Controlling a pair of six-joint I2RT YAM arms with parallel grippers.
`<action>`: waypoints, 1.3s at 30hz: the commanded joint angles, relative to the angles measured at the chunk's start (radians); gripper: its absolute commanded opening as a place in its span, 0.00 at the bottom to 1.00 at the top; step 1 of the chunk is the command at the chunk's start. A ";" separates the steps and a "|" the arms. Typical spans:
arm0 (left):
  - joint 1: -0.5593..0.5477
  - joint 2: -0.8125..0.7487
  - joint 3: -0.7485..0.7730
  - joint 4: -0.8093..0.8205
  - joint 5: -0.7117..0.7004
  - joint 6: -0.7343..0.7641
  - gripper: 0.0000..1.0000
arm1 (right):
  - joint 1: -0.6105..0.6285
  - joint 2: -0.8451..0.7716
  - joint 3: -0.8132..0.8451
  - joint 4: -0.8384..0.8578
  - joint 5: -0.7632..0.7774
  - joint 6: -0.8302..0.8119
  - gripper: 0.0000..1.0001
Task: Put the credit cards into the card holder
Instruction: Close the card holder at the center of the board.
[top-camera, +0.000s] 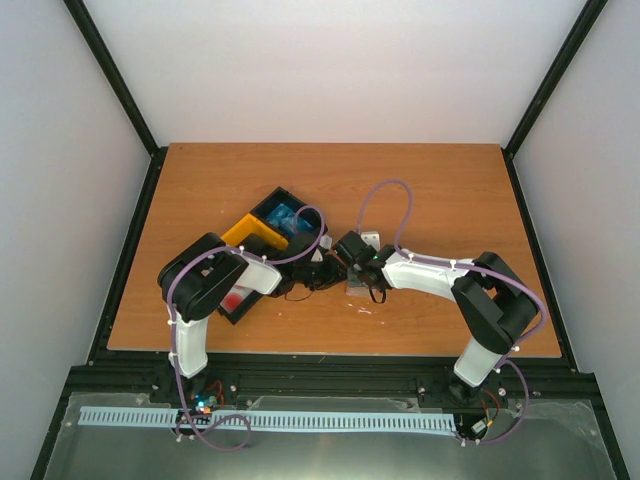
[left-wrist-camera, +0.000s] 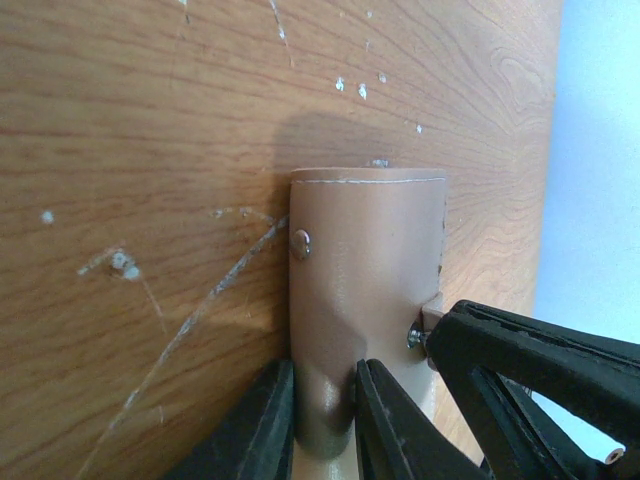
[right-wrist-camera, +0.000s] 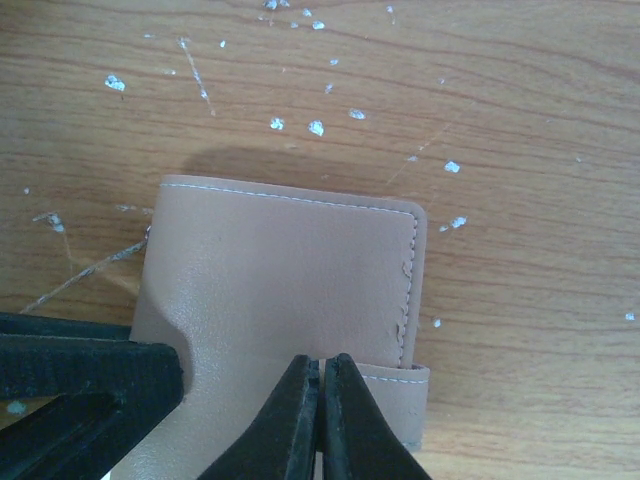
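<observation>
Left wrist: fingers (left-wrist-camera: 255, 430) around card holder (left-wrist-camera: 365, 260)

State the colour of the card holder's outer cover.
Pinkish tan, with pale stitching along its edge. The card holder shows best in the right wrist view.

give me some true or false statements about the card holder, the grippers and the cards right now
The pinkish-tan leather-like card holder lies on the wooden table: true.
The left gripper is empty: false, it pinches the card holder's edge.
The right gripper stands wide open: false, its jaws are closed together at the holder's edge.
The black bin holds blue credit cards: false, it holds blue plastic packets.
</observation>
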 joint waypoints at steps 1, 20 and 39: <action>-0.014 0.090 -0.051 -0.219 -0.063 0.007 0.19 | 0.007 0.014 -0.002 0.034 -0.049 0.003 0.03; -0.014 0.100 -0.048 -0.217 -0.059 0.010 0.19 | 0.006 -0.025 -0.021 0.059 -0.046 0.016 0.03; -0.013 0.099 -0.050 -0.218 -0.059 0.011 0.19 | 0.005 -0.030 -0.020 0.093 -0.025 0.028 0.03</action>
